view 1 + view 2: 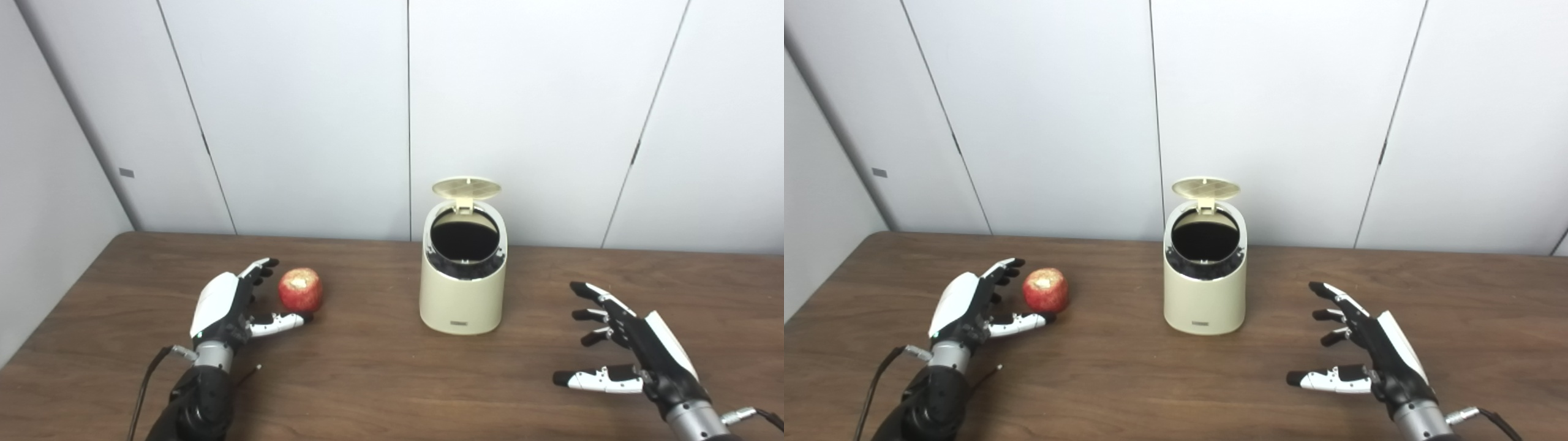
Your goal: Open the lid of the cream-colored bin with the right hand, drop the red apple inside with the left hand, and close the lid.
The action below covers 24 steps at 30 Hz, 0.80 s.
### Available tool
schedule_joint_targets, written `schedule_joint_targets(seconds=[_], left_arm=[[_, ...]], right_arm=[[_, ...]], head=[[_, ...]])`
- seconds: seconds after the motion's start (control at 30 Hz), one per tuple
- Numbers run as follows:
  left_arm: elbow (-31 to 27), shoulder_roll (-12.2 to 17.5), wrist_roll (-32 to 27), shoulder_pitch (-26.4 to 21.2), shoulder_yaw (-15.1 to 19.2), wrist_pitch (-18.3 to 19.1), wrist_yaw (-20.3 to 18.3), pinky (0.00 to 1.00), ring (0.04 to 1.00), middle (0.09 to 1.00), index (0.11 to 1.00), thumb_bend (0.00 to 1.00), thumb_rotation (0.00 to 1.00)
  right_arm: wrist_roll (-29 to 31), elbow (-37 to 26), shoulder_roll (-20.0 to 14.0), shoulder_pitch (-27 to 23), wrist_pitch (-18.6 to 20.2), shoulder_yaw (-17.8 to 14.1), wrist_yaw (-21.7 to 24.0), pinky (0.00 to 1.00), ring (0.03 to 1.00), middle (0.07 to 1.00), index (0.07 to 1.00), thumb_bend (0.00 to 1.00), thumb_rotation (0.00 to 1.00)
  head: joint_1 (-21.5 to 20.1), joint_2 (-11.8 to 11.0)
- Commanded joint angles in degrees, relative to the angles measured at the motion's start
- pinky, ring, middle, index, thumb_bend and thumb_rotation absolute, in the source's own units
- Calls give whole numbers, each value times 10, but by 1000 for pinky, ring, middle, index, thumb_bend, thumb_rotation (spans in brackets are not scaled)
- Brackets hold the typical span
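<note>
We see the red apple [301, 289] between our spread left hand [228, 306] fingers and thumb, contact unclear. Our right hand [637, 349] hovers open, empty, beside the cream-colored bin [462, 294], lid [467, 188] raised, interior dark.

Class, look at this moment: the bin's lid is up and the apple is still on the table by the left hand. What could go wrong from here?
1. The left hand is open around the red apple, not yet gripping; a round fruit might roll away as the fingers close.
2. The bin has a narrow opening; the apple could hit the rim.
3. The upright lid might be knocked shut.
</note>
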Motion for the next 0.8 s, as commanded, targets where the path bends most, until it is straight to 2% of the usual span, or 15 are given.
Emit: schedule_joint_targets(seconds=[0.0,0.17,0.33,0.47,0.5,0.53,0.67,0.77], left_arm=[[8,-1,9,-18,-8,4,4,595,717,714,785,875,336],[24,-8,9,-25,-20,2,10,556,671,668,750,841,301],[40,-14,-1,-30,-28,-18,16,554,650,660,731,835,284],[52,-23,-6,-34,-28,-29,27,560,624,618,628,783,156],[58,-26,-5,-35,-27,-37,36,529,561,530,554,630,63],[62,-27,-5,-36,-27,-43,43,486,511,494,528,578,32],[67,-28,0,-36,-28,-60,71,384,418,451,503,526,1],[61,-29,6,-35,-27,-64,90,377,459,467,492,524,0]], right_arm=[[7,-23,-4,-16,-5,-6,-1,582,779,899,868,730,108],[6,-28,-2,-14,-5,-4,-2,581,774,891,866,737,121],[9,-35,-2,-11,2,-6,-1,572,774,890,865,733,117],[7,-35,-2,-11,0,-6,-4,569,767,889,863,724,98],[7,-35,-1,-11,-1,-6,-4,567,764,888,863,719,95],[7,-34,-1,-11,-1,-7,-5,566,761,887,863,715,88],[12,-32,-3,-10,-5,-7,-2,579,773,887,864,711,96],[6,-29,-4,-9,-6,-3,-3,584,780,882,865,725,144]], head=[[0,1],[-2,3],[-5,6],[-5,8],[-5,8],[-5,8],[-2,9],[-3,8]])
